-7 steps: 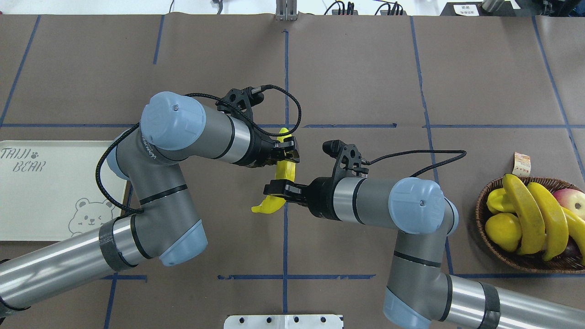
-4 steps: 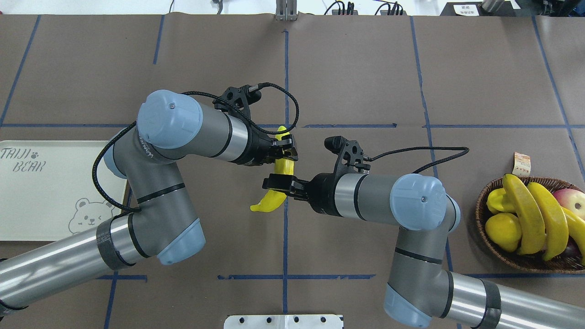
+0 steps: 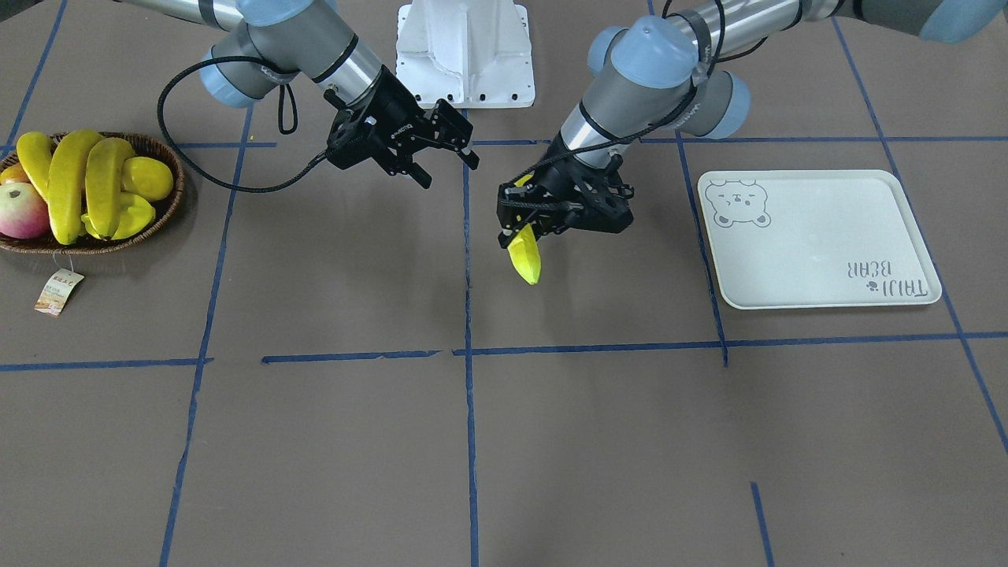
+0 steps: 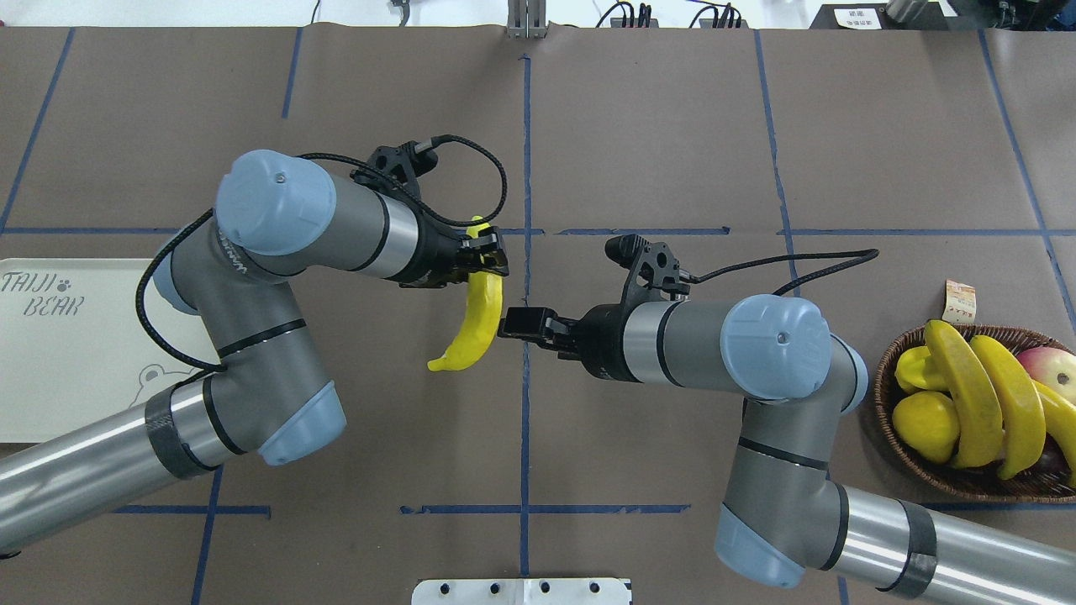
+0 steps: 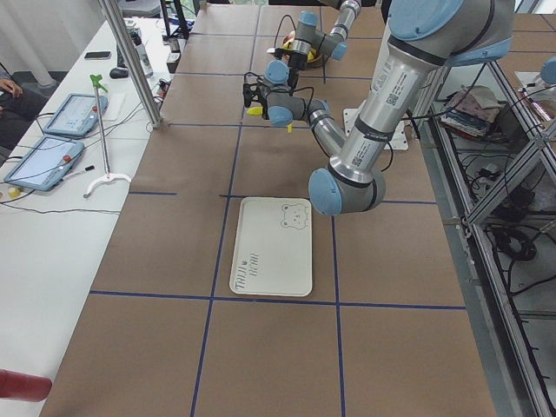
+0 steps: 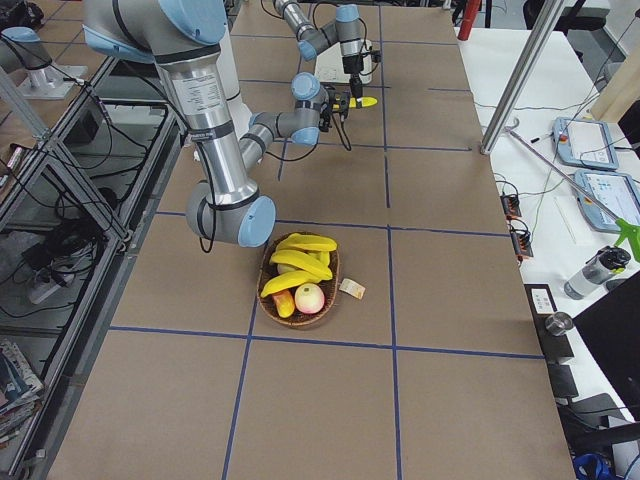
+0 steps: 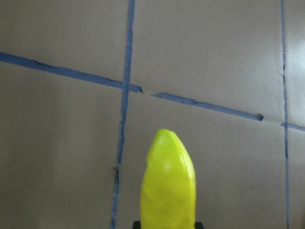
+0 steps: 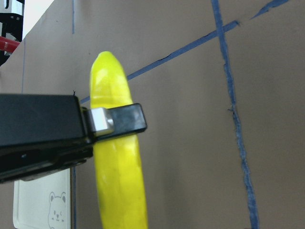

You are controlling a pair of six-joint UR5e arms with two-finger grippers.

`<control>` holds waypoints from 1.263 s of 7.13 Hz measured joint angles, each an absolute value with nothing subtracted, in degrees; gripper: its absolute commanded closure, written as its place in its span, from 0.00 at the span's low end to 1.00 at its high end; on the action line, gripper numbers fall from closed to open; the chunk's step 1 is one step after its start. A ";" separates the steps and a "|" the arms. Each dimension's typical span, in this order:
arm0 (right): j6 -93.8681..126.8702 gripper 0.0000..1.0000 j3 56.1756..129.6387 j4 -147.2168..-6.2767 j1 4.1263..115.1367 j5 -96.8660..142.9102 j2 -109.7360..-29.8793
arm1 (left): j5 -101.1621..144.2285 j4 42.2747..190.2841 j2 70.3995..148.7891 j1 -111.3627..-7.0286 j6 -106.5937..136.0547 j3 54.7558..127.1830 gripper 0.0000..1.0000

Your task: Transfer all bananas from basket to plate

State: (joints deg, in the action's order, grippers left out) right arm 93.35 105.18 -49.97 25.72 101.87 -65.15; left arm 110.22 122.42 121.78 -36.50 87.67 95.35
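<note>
My left gripper [image 4: 486, 257] [image 3: 523, 223] is shut on the upper end of a yellow banana [image 4: 472, 326] [image 3: 525, 257], which hangs above the table's middle. The left wrist view shows that banana [image 7: 168, 187] pointing away over the brown table. My right gripper [image 4: 509, 323] [image 3: 450, 173] stands open just right of the banana, with nothing between its fingers. In the right wrist view a black finger [image 8: 119, 119] of the left gripper presses across the banana [image 8: 117, 167]. More bananas [image 4: 967, 395] lie in the wicker basket [image 4: 950, 481] at far right. The plate [image 4: 84, 361] [image 3: 819, 236] lies at far left.
The basket [image 3: 161, 213] also holds an apple [image 4: 1051, 368], a lemon [image 4: 925, 424] and a starfruit [image 4: 912, 365]; its paper tag [image 4: 960, 301] lies beside it. Blue tape lines cross the brown table. A white mount plate [image 4: 521, 591] sits at the near edge.
My right gripper has let go of the banana, opened and drawn back a little. The left arm, still gripping the banana, has carried it to the left towards the plate.
</note>
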 measured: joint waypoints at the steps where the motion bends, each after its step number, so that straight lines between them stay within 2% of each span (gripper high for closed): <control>1: 93.27 0.00 108.15 -56.58 27.61 104.55 -65.68 | 110.29 119.49 119.68 -38.57 87.56 97.06 1.00; 4: 88.58 0.00 118.62 -80.55 30.55 107.52 -67.40 | 110.45 102.43 112.06 -41.96 78.46 109.62 1.00; 6: 76.64 0.00 124.36 -97.27 34.33 110.76 -69.17 | 110.51 89.06 106.38 -43.45 69.31 117.71 1.00; 9: 56.56 0.00 128.33 -103.19 43.93 115.70 -79.07 | 110.97 85.58 96.36 -47.70 59.87 120.94 1.00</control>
State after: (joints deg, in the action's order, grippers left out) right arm 56.56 128.33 -103.19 43.93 115.70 -79.07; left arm 110.97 85.58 96.36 -47.70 59.87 120.94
